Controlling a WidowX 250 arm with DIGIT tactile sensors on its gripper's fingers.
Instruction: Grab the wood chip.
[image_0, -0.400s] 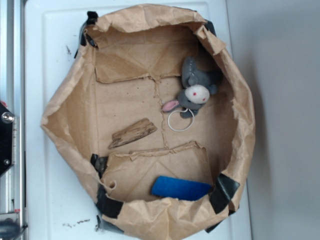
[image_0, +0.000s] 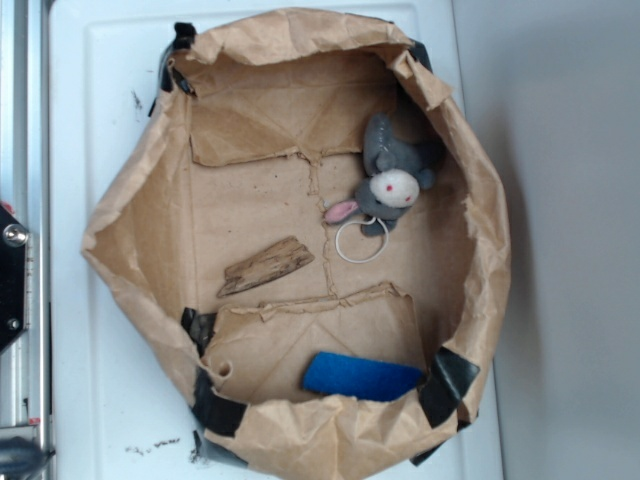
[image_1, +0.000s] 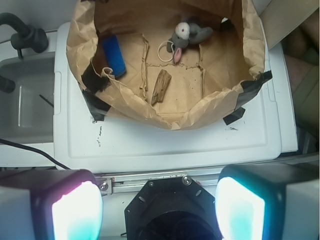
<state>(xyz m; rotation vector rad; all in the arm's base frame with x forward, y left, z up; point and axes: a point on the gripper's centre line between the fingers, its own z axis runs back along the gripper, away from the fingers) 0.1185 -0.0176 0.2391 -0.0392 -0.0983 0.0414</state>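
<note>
The rough brown wood chip (image_0: 267, 266) is ringed by bare floor inside the crumpled brown paper bag (image_0: 130, 225), whose raised walls block sideways entry. The grey plush toy (image_0: 392, 180) and blue rectangular sponge (image_0: 362, 376) are kept well apart.

White table (image_0: 110, 380) carries a paper bag (image_0: 480, 250).

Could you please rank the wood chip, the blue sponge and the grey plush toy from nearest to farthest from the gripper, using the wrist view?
1. wood chip: middle of the bag floor, closest to the gripper.
2. blue sponge: left side.
3. grey plush toy: far right.
</note>
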